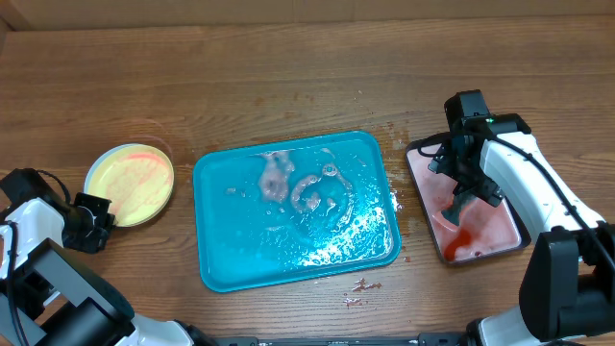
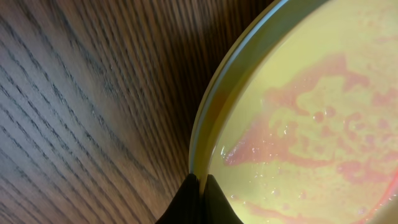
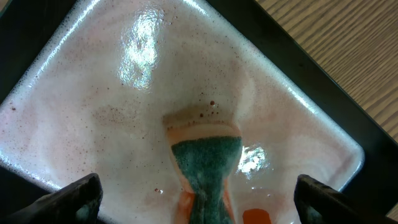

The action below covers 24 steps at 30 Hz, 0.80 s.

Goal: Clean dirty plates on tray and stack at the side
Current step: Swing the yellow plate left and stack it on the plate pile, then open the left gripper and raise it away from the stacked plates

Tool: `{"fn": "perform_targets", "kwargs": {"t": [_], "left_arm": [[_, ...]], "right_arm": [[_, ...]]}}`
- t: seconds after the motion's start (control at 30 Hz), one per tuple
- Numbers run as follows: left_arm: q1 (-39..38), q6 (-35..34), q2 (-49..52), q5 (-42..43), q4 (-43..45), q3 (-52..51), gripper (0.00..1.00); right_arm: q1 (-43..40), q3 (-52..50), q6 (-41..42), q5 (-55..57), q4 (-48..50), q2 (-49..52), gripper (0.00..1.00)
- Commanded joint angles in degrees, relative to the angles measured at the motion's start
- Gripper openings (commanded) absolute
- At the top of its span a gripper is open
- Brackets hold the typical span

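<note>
Overhead shows the yellow plate (image 1: 130, 183) off the turquoise tray (image 1: 240, 245), held on top of another plate at the left (the stacking spot, I judge). The left claw (image 2: 200, 186) is pinched together on its rim, probably to set it down. The right claw (image 3: 199, 202) stands wide apart around the sponge (image 3: 205, 162), which is parked in the small black-rimmed tray (image 3: 311, 81).

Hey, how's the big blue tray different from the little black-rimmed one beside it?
The turquoise tray is larger and sits mid-table; the black-rimmed tray is smaller, off to its right. The turquoise tray holds only foamy, faintly reddish streaks; the black-rimmed tray holds pinkish water and a sponge. Both are wet, rectangular with rounded corners.
</note>
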Motion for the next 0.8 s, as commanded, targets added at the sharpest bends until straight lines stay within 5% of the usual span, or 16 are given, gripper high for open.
{"fn": "perform_targets", "kwargs": {"t": [0.0,0.1,0.33,0.47,0.53,0.57,0.77], "left_arm": [[-0.15,0.94,0.35,0.85,0.72,-0.13,0.09],[-0.15,0.96,0.35,0.83,1.49,-0.13,0.16],[-0.15,1.11,0.35,0.42,3.06,-0.13,0.13],[-0.15,1.16,0.35,0.63,3.21,-0.13,0.51],[-0.15,1.64,0.35,1.11,3.19,-0.11,0.87],[-0.17,1.64,0.31,1.16,3.13,-0.07,0.96],[-1.27,7.1,-2.45,2.75,3.23,1.9,1.0]], "right_arm": [[-0.07,-0.13,0.09,0.81,0.24,-0.22,1.0],[-0.07,-0.13,0.09,0.81,0.24,-0.22,1.0],[-0.07,-0.13,0.09,0.79,0.22,-0.22,1.0],[-0.07,-0.13,0.09,0.81,0.22,-0.22,1.0],[-0.07,-0.13,0.07,0.79,0.24,-0.22,1.0],[-0.07,-0.13,0.09,0.79,0.22,-0.22,1.0],[-0.07,-0.13,0.09,0.81,0.22,-0.22,1.0]]}}
